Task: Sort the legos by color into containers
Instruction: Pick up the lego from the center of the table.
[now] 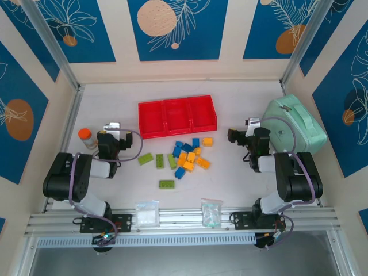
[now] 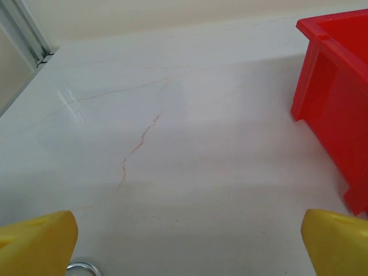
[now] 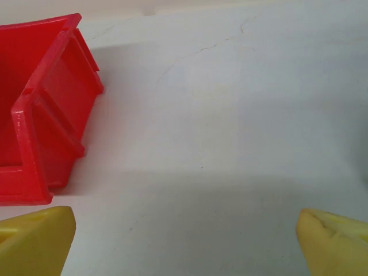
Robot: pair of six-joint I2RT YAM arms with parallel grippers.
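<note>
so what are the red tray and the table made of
Red tray: looks like glossy moulded plastic, with thin ribbed walls. Table: a smooth, slightly shiny pale surface with fine veins, perhaps laminate or stone; can't tell which.

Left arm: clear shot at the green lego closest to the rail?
Probably yes. The left gripper is open, the green lego lies apart from the pile on bare table to its right, and the orange-capped bottle stands on its other side.
</note>
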